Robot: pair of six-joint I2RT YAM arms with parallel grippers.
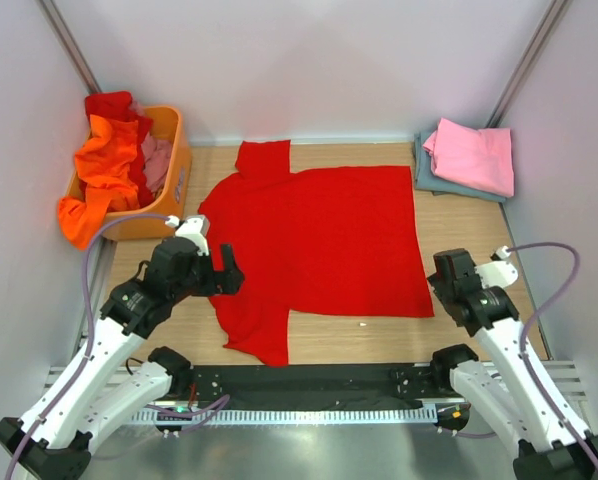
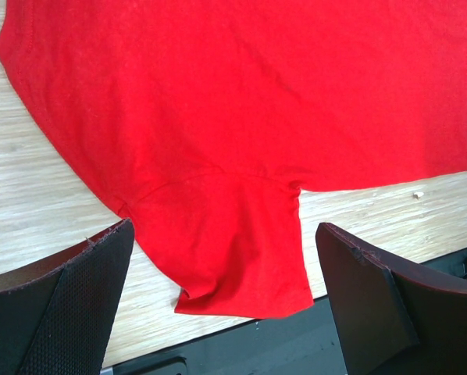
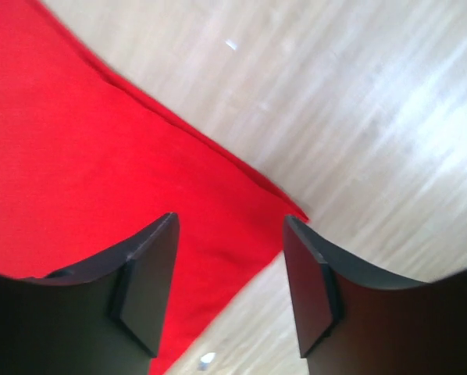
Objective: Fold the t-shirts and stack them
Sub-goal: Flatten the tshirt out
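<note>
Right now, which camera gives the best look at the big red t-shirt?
The top view: it shows the whole red t-shirt spread flat on the table. The left wrist view catches only one sleeve and some body; the right wrist view only a bottom corner.

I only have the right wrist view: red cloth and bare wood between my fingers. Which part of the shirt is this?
Observer: The right gripper is at the near right hem corner of the red t-shirt, which lies spread flat on the table.
Operator: Where is the left arm?
Observer: The left gripper is open at the shirt's left edge, by the near sleeve.
Operator: Anything stacked yet?
Observer: A folded pink t-shirt lies on a folded grey-blue t-shirt at the far right corner. Unfolded clothes are heaped in the orange basket at the far left.
</note>
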